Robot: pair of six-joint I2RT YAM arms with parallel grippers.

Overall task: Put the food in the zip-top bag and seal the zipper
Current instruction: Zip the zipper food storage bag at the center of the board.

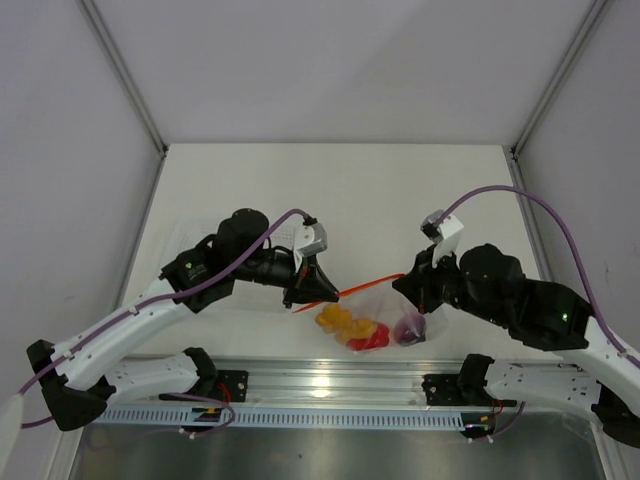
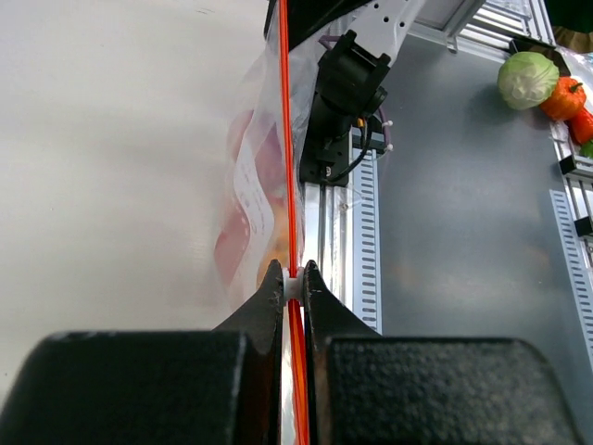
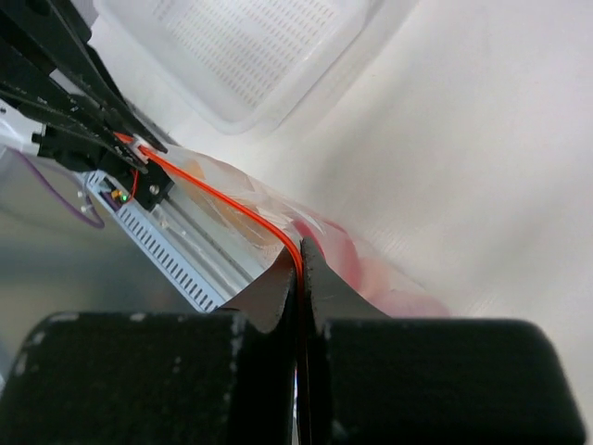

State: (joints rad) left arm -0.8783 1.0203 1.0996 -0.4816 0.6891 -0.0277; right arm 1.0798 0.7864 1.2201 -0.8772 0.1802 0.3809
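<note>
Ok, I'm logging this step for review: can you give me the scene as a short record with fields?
bag: clear floppy zip-top pouch, held between both grippers
zipper: thin red-orange strip along its edge
contents: lumpy orange-yellow piece, glossy red piece, round purple piece, all inside bag
left gripper: shut on zipper
right gripper: shut on zipper
tray: rigid, clear, dotted base

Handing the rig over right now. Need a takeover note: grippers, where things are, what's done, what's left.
Left gripper: shut on the zipper at its left end, on a small white piece on the strip.
Right gripper: shut on the zipper's right end.
Bag: stretched between the two, at the near edge of the table.
Food: orange-yellow piece, red piece and purple piece are all inside the bag.
Done: food bagged.
Left: finish or check the seal; can't tell how far it is closed.
</note>
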